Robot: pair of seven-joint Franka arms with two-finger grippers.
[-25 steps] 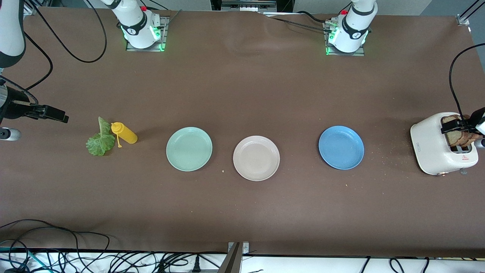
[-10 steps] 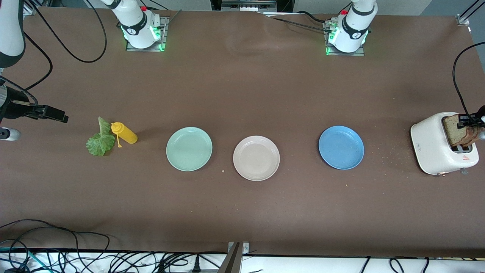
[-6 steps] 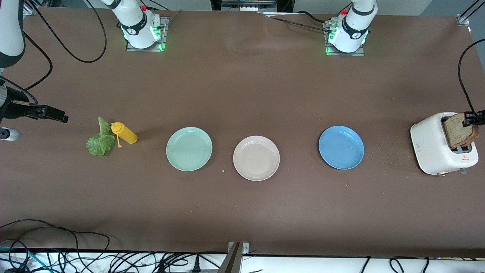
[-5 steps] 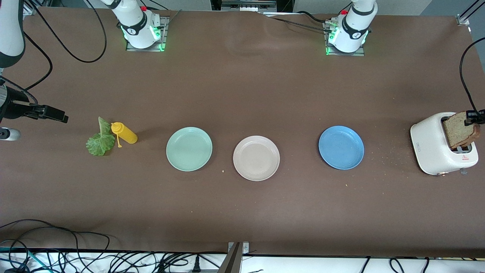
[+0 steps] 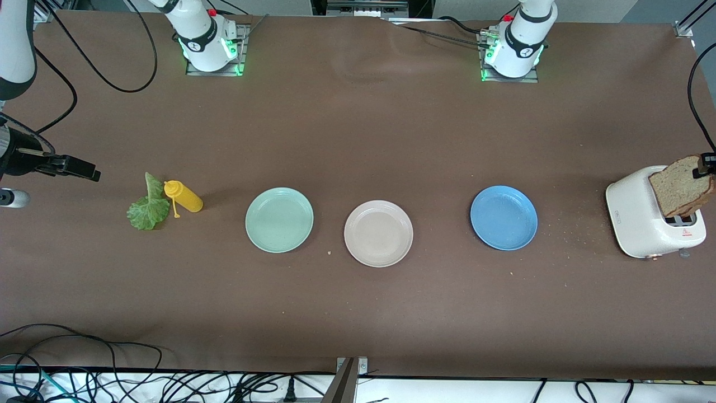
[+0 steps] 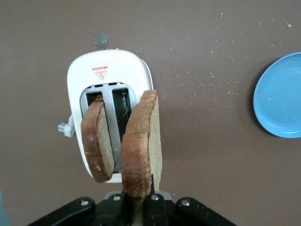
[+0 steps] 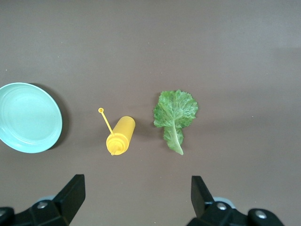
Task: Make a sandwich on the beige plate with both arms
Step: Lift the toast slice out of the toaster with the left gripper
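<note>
My left gripper [image 5: 706, 165] [image 6: 139, 206] is shut on the top edge of a brown bread slice [image 5: 679, 193] [image 6: 144, 143], which hangs over the white toaster [image 5: 637, 224] [image 6: 109, 77] at the left arm's end of the table. A second bread slice [image 6: 96, 141] stands in a toaster slot. The beige plate [image 5: 378, 233] lies bare at mid-table. Over the right arm's end of the table my right gripper [image 5: 84, 168] [image 7: 138, 197] waits, open and holding nothing. Below it the green lettuce leaf [image 5: 146, 207] [image 7: 175, 115] lies flat on the table.
A yellow squeeze bottle [image 5: 183, 196] [image 7: 120, 136] lies beside the lettuce. A mint-green plate [image 5: 279, 219] [image 7: 28, 117] and a blue plate [image 5: 503, 218] [image 6: 280, 96] flank the beige one. Crumbs dot the table between the toaster and the blue plate.
My left gripper closed on the bread slice and lifted it up out of the toaster slot. The right arm has not moved.
</note>
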